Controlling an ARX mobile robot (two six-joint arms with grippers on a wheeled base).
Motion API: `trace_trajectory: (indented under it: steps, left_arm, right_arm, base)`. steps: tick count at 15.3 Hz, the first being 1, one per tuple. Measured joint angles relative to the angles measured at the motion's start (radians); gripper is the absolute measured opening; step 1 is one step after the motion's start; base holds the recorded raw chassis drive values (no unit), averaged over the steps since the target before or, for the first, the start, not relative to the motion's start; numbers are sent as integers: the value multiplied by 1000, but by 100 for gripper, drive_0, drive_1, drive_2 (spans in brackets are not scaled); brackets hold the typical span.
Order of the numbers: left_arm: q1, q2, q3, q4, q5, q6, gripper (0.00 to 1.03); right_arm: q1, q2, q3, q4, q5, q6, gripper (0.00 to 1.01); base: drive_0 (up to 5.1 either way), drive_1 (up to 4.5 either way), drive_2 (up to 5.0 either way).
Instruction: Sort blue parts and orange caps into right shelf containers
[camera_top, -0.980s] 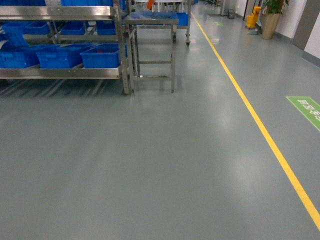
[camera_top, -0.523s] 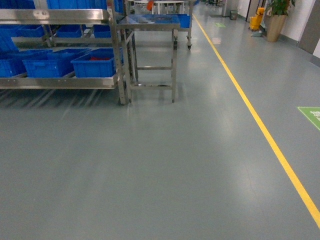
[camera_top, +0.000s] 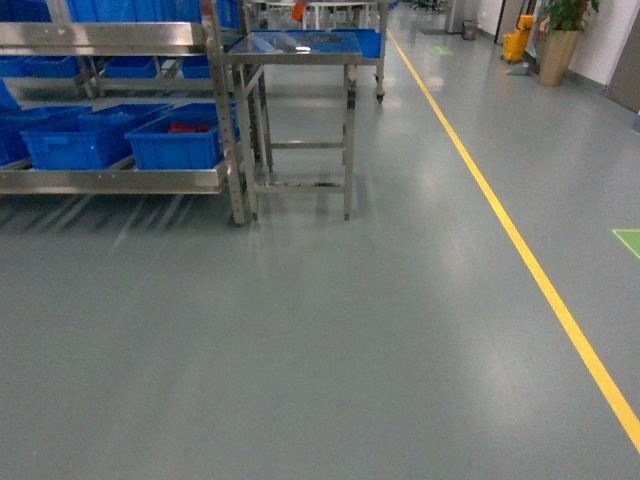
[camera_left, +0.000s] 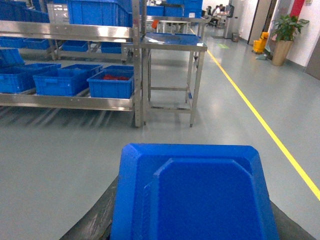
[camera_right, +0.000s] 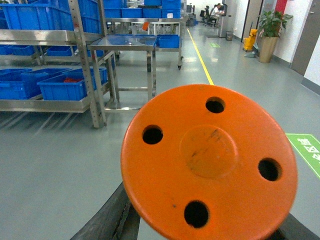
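In the left wrist view my left gripper (camera_left: 192, 232) is shut on a blue part (camera_left: 195, 192), a flat moulded piece with cut corners that hides the fingertips; the dark fingers (camera_left: 97, 220) show at its sides. Over on the right wrist view, my right gripper (camera_right: 205, 235) is shut on a round orange cap (camera_right: 207, 160) with several holes. Bright-blue crates (camera_top: 178, 145) sit on the low level of a steel shelf (camera_top: 110, 180) at the far left; the nearest crate (camera_left: 111, 85) holds red pieces. Neither gripper shows in the head view.
A steel table (camera_top: 300, 60) with a blue tray on top stands beside the shelf's end post. A yellow floor line (camera_top: 520, 250) runs along the right. A potted plant (camera_top: 560, 40) and a yellow bucket stand far back right. Grey floor lies between me and the shelf.
The shelf, crates and table have grown larger and slid down in the head view, and the green floor mark has slipped towards the right edge: the base has rolled forward.
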Motion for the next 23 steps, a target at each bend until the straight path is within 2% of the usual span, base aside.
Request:
trace_trajectory:
  steps: [23]
  left_arm:
    - [0, 0, 0, 0, 0, 0, 41]
  right_arm:
    - [0, 0, 0, 2, 0, 0, 43]
  base:
    - [-2, 419, -423]
